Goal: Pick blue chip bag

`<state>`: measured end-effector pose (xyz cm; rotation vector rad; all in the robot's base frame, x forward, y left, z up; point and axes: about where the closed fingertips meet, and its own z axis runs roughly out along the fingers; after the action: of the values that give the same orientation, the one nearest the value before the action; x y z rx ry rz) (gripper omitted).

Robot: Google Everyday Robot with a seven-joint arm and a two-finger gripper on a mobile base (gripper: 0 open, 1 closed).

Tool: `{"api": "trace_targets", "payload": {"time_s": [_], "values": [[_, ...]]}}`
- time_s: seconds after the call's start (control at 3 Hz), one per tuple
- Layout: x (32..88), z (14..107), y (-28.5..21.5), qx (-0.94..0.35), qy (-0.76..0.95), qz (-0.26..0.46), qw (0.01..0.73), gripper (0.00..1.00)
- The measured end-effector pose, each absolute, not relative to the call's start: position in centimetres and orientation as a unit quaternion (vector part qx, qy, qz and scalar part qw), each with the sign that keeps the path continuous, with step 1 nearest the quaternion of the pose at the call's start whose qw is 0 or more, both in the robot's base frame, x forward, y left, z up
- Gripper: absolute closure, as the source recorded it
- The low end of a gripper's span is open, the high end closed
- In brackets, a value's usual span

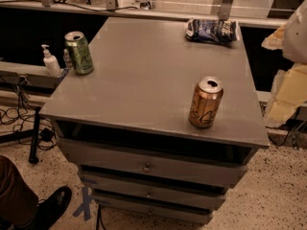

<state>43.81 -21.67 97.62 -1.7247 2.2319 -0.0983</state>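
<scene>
Now | blue chip bag (211, 30) far-right on grey cabinet top (144, 75) | hand partly seen at right edge

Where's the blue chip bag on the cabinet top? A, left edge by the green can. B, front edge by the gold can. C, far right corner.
C: the blue chip bag lies at the far right corner of the cabinet top; the gripper is partly in view at the right edge.

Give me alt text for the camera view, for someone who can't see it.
A blue chip bag lies at the far right corner of a grey drawer cabinet; a gold can stands near the front right, a green can at the left edge. The gripper is partly in view at the right edge.
</scene>
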Motion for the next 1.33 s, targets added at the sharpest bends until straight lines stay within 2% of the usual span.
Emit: {"api": "trace_targets", "payload": {"time_s": [0.33,0.67,1.33], "values": [[43.8,97.6,-21.7,-0.603,0.781,-0.034,0.159,0.0],[47.2,97.6,-20.4,-0.615,0.764,-0.03,0.195,0.0],[58.5,97.4,-18.3,-0.628,0.732,-0.046,0.259,0.0]]}}
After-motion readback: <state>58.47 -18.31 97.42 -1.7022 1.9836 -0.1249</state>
